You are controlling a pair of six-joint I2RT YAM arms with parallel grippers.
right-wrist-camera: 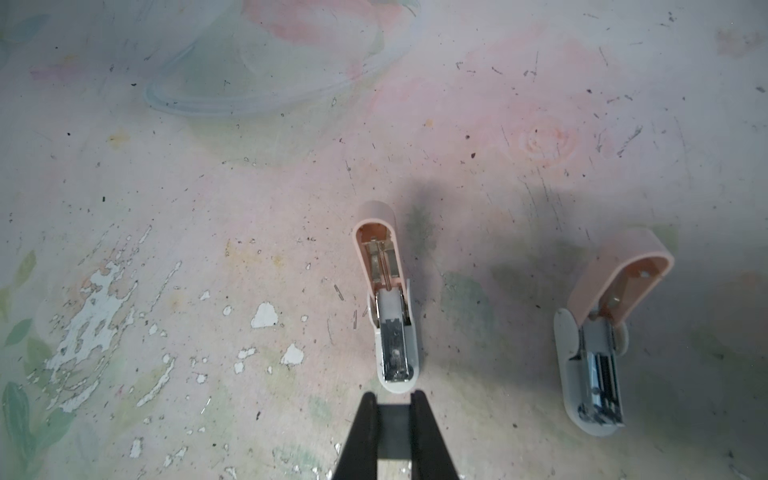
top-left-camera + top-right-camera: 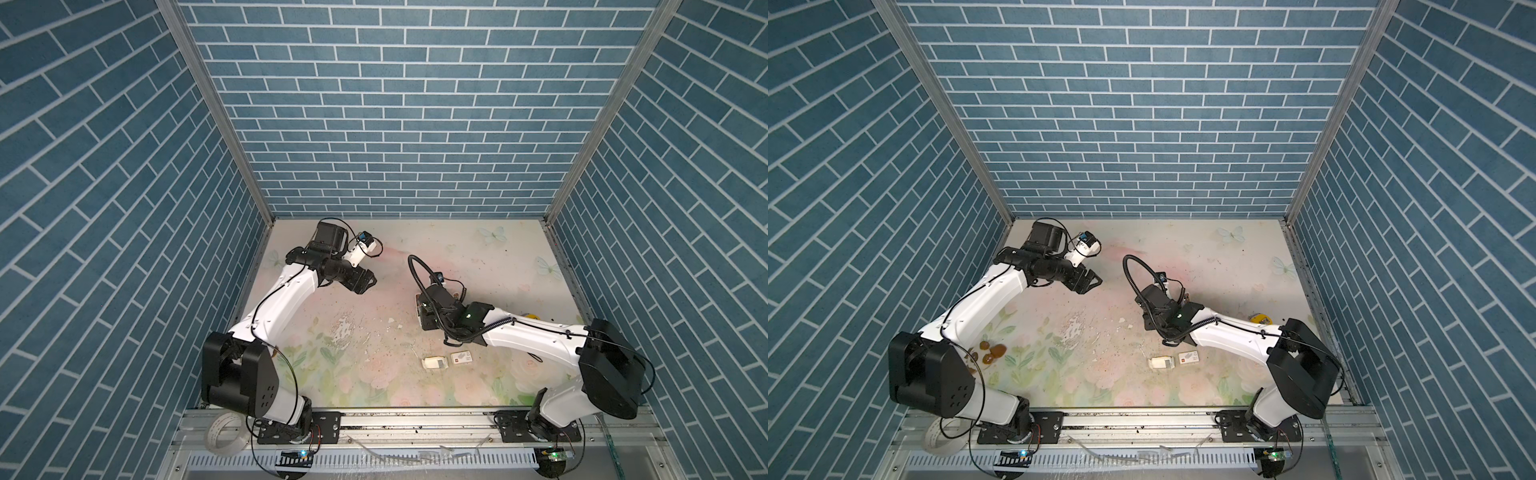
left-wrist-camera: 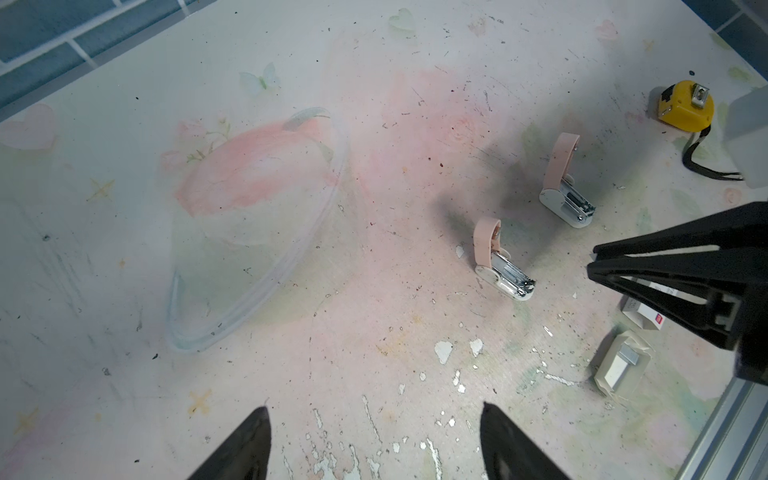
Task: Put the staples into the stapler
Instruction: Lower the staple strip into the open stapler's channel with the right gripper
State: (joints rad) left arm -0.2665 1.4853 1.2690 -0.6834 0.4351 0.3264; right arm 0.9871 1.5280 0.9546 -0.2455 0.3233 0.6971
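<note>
Two small staplers stand on the mat, each with its pink lid swung up. In the right wrist view the nearer stapler [image 1: 397, 349] shows its open metal channel just beyond my right gripper [image 1: 392, 395], which is shut on a dark grey strip of staples [image 1: 392, 432]. The second stapler [image 1: 594, 374] sits off to the side. The left wrist view shows both staplers [image 3: 505, 278] [image 3: 567, 203] and a white tray [image 3: 611, 380] holding a silver staple strip [image 3: 629, 355]. My left gripper [image 3: 374, 409] [image 2: 368, 282] is open over bare mat, well away from the staplers.
A white sleeve with a red mark [image 2: 461, 357] lies beside the tray [image 2: 435, 363] near the front. A yellow tape measure [image 3: 685, 104] is by the right wall. A clear plastic lid [image 3: 257, 232] rests on the far mat. A tape roll [image 2: 226, 432] sits on the front rail.
</note>
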